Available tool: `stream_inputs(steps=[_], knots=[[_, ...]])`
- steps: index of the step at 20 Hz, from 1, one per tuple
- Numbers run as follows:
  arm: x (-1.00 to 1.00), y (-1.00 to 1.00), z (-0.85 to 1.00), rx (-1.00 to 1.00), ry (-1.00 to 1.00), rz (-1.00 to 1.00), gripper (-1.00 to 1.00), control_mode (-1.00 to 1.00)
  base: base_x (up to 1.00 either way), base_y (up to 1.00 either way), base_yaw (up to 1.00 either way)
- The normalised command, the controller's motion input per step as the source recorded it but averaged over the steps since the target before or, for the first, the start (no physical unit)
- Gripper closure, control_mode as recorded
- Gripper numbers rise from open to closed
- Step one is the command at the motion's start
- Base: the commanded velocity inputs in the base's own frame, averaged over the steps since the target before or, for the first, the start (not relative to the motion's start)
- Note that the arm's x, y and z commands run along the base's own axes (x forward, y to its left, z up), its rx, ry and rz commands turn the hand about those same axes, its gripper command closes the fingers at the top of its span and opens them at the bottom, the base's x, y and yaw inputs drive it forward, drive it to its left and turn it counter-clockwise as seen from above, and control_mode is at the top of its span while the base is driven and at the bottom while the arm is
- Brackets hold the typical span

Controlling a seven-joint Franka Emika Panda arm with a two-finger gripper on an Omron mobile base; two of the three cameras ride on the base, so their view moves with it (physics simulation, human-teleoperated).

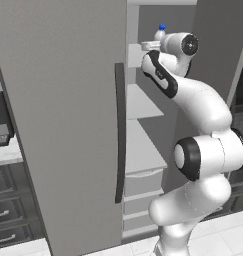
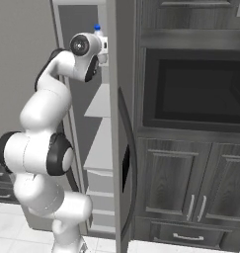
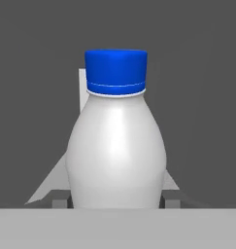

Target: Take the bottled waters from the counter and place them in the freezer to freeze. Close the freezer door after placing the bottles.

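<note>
A pale bottled water (image 3: 115, 151) with a blue cap stands upright, close up in the hand view. My gripper (image 3: 117, 203) is shut on its lower body, with the finger tips mostly hidden behind it. From the base, the bottle (image 1: 160, 33) (image 2: 98, 29) is held high inside the freezer (image 1: 143, 145), at the top white shelf, with the gripper (image 1: 152, 46) (image 2: 102, 49) well below its cap. The freezer door (image 2: 114, 123) (image 1: 218, 30) stands swung open to the right of the compartment. A strip of the marble counter (image 1: 5, 152) shows at the far left.
The wider grey fridge door (image 1: 63, 125) with its dark bar handle (image 1: 120, 132) is closed, left of the open compartment. White shelves and drawers (image 1: 143, 182) lie below my hand. A dark built-in oven (image 2: 195, 89) and cabinets (image 2: 190, 188) stand right of the open door.
</note>
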Motion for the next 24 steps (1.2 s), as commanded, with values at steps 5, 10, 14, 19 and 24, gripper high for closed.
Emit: stream_inputs(steps=[5,10,14,19,24], knots=[[0.19,0.0,-0.16,0.0,0.03,0.0,1.0,-1.0,0.0,0.0,0.0],[0.06,0.0,-0.27,0.0,-0.12,0.0,1.0,-1.0,0.0,0.0,0.0],[0.17,0.0,-0.26,0.0,-0.1,0.0,1.0,-1.0,0.0,0.0,0.0],[0.26,0.0,-0.04,0.0,0.0,0.0,1.0,-1.0,0.0,0.0,0.0],[0.28,0.0,0.0,0.0,0.0,0.0,1.0,-1.0,0.0,0.0,0.0]])
